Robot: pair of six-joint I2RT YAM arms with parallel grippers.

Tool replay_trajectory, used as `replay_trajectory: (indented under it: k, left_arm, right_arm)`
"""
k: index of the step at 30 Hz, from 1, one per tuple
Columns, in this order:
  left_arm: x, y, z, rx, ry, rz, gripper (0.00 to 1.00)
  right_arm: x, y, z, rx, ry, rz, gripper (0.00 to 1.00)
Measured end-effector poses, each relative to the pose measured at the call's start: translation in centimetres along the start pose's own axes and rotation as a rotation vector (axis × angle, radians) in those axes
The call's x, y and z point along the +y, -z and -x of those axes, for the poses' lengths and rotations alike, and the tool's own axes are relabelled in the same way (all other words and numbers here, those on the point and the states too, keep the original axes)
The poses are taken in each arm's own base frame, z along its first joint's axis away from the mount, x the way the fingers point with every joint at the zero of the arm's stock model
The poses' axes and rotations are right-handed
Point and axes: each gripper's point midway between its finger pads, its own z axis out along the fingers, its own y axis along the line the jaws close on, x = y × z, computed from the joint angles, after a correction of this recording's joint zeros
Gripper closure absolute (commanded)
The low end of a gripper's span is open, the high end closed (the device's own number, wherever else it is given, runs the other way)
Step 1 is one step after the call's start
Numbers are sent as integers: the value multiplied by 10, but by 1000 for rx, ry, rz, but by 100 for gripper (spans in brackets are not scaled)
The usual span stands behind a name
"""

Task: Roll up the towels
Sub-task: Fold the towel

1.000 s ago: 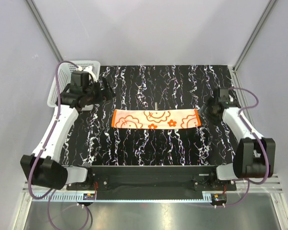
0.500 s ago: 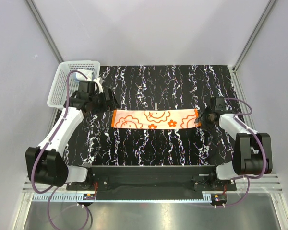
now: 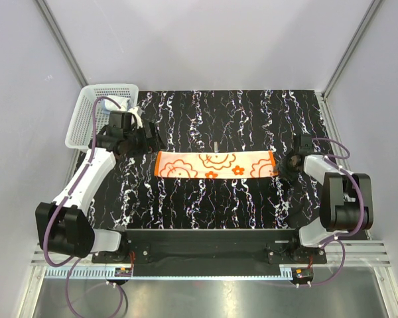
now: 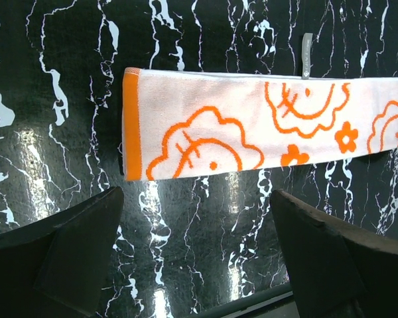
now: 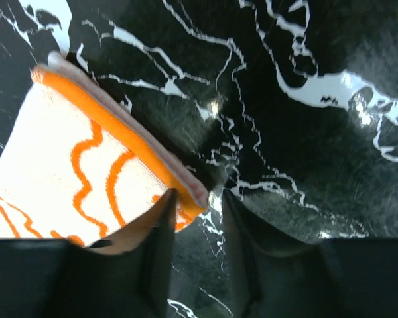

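One of the towels [image 3: 215,165], white with orange flower outlines and orange end bands, lies folded into a long flat strip across the middle of the black marbled table [image 3: 205,112]. My left gripper [image 3: 152,139] hovers just beyond the strip's left end, jaws wide open and empty; in the left wrist view the towel [image 4: 252,126] lies ahead of the gripper [image 4: 196,195]. My right gripper [image 3: 283,165] is down at the strip's right end. In the right wrist view the towel's [image 5: 73,159] near corner sits between the narrowed jaws of the gripper [image 5: 198,195], with a slim gap still showing.
A white perforated basket [image 3: 86,112] stands at the table's far left corner, behind the left arm. A small grey tag [image 4: 307,56] sticks out from the towel's far edge. Grey walls and metal posts enclose the table.
The left gripper came down a little near the towel's left end, then held still. The right gripper came down to the towel's right end and its jaws narrowed around the corner.
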Motion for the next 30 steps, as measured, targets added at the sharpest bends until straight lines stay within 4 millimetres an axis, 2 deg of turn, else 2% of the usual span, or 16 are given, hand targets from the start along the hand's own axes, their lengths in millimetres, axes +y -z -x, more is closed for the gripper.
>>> replay_trajectory:
  k: [9, 16, 19, 22, 24, 28, 30]
  left_arm:
    - [7, -8, -6, 33, 10, 28, 1]
    - [8, -8, -8, 40, 11, 31, 1]
    - [8, -8, -7, 39, 12, 30, 1]
    - [5, -8, -7, 29, 3, 26, 1]
    - [2, -4, -7, 13, -14, 34, 1]
    - [-13, 12, -11, -15, -63, 27, 1]
    - [-15, 22, -13, -34, -87, 29, 1]
  right_arm:
    - [3, -7, 11, -26, -15, 18, 77]
    - [2, -5, 9, -32, -12, 33, 100]
    - [-2, 0, 7, -28, -10, 21, 100]
    - [-9, 13, 10, -37, -14, 7, 100]
    - [-15, 25, 18, -72, -24, -3, 100]
    - [-25, 55, 39, -171, -32, -30, 100]
    - [-23, 67, 48, -209, -23, -26, 100]
